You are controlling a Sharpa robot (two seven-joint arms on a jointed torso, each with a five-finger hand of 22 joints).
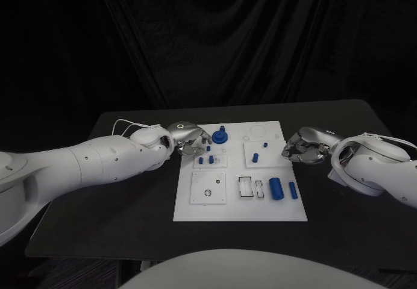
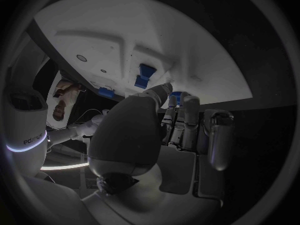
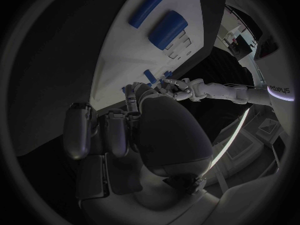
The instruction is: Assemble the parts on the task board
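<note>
The white task board (image 1: 239,208) lies in the middle of the black table. On it stand a round blue knob (image 1: 220,136), several small blue pegs (image 1: 210,159) and a peg (image 1: 255,158) further right. A thick blue cylinder (image 1: 275,188) and a thin one (image 1: 293,190) lie near the board's right edge. My left hand (image 1: 187,143) hovers at the board's far left corner, fingertips drawn together by a bit of blue (image 2: 177,95); whether it grips that piece is hidden. My right hand (image 1: 301,149) sits curled at the board's right edge, with nothing seen in it.
A black ring (image 1: 208,192) and two open slots (image 1: 246,186) mark the board's near half. The black table (image 1: 113,205) spreads bare to the left and right of the board; a dark curtain hangs behind.
</note>
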